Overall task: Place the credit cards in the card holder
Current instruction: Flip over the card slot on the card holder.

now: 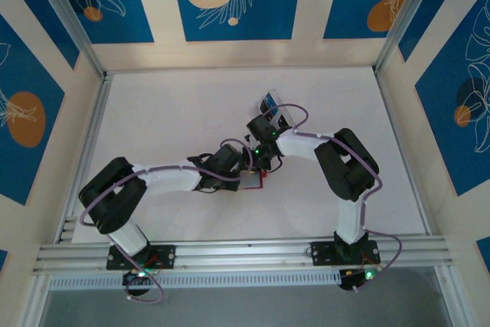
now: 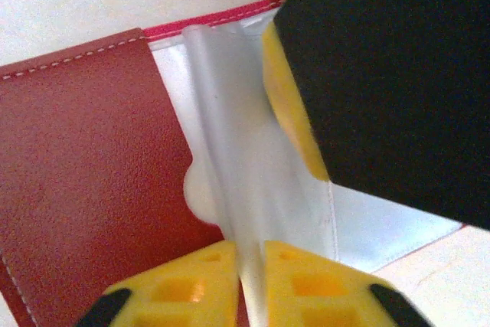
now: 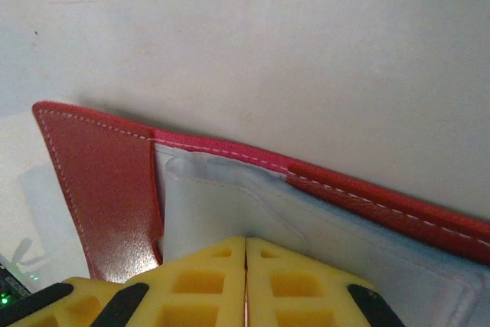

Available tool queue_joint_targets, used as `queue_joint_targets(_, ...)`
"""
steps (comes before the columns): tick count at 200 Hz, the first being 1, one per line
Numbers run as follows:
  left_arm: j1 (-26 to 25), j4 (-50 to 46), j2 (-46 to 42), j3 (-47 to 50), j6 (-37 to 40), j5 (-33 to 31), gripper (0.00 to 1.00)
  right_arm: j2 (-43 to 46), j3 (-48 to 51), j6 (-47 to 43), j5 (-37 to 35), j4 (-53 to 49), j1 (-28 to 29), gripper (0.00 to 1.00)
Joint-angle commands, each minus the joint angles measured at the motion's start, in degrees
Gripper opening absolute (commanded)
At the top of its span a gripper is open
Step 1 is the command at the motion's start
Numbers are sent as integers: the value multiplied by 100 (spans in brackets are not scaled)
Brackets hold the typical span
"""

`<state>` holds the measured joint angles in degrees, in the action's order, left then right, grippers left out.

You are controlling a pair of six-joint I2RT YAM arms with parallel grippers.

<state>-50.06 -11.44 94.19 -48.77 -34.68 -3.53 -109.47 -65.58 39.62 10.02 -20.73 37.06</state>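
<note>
The red card holder (image 1: 251, 182) lies open mid-table, under both grippers. In the left wrist view its red leather panel (image 2: 84, 174) is on the left and a pale translucent pocket sheet (image 2: 230, 151) stands up in a fold. My left gripper (image 2: 251, 266) is shut on that sheet. My right gripper (image 3: 246, 246) is shut, tips resting on the pale grey inner face (image 3: 222, 197) beside the red flap (image 3: 107, 181). Its yellow finger (image 2: 295, 112) touches the same fold from the right. A blue credit card (image 1: 268, 103) sits at the far centre.
A clear plastic tray (image 1: 285, 116) stands just behind the right wrist, next to the blue card. The two arms meet in a V over the white table (image 1: 168, 105). Aluminium rails (image 1: 230, 254) border the near edge, and patterned walls enclose the other sides.
</note>
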Motion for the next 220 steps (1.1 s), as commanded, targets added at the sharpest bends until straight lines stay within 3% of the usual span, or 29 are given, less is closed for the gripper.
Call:
queue_joint_targets(1, -121, -218, 201, -71, -4, -51, 8, 241, -124, -248, -235, -522, 55, 12)
queue_joint_targets(19, -126, -194, 288, -80, -54, -34, 0, 421, -289, -424, -269, -720, 69, 17)
queue_joint_targets(67, -127, -64, 400, -56, -312, 77, 0, 1001, -478, -692, -798, -1202, 95, 26)
queue_joint_targets(120, -128, 27, 190, 8, -470, 116, 0, 976, -48, -493, -1046, -1043, 213, 5)
queue_joint_targets(220, -126, -9, 43, -8, -541, 64, 0, 283, 124, -219, -1432, -909, 381, 0)
